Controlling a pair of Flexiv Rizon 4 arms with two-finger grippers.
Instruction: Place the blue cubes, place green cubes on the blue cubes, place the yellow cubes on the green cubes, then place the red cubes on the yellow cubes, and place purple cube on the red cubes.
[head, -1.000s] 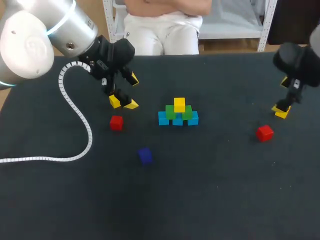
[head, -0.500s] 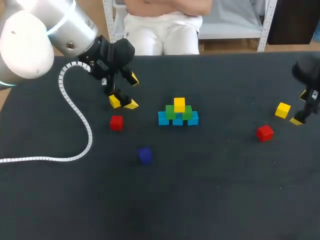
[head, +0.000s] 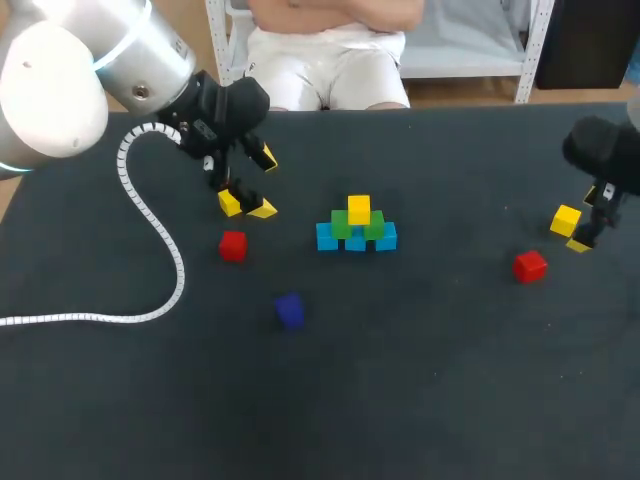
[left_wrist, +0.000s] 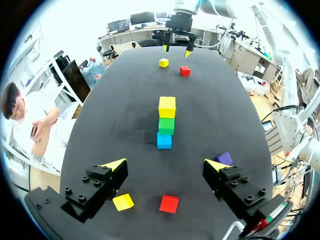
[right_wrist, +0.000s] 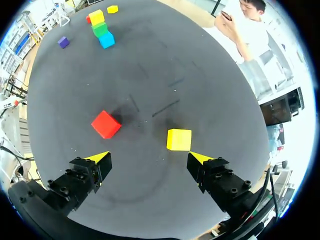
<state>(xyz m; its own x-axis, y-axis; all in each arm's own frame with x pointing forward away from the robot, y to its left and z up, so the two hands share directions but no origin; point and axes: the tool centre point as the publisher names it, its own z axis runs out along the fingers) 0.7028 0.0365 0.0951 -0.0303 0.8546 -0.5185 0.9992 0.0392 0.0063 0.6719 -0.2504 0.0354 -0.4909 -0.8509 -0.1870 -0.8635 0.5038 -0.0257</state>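
At the table's right edge our right arm hangs low, the right gripper (right_wrist: 150, 159) spread wide and empty just behind a small yellow cube (right_wrist: 179, 139), with a small red cube (right_wrist: 105, 124) beside it. Our left arm bends in from the far left, the left gripper (left_wrist: 164, 167) likewise agape and empty above a second yellow cube (left_wrist: 123, 201) and a second red cube (left_wrist: 169, 203). Between the arms stands the blue, green and yellow cube stack (head: 357, 225), with a dark purple cube (head: 290, 310) lying in front of it.

Matt black surface (head: 450, 400), cloth-like, faintly scuffed ahead of the right hand (right_wrist: 149, 157). Smooth, evenly coloured yellow cube (right_wrist: 179, 139) and red cube (right_wrist: 105, 124), plastic or painted wood, hard to tell. Glossy white shell on the left arm (head: 60, 90); ribbed white plastic cable sleeve (head: 179, 270); matt black left hand (left_wrist: 165, 163) with matt yellow tips.
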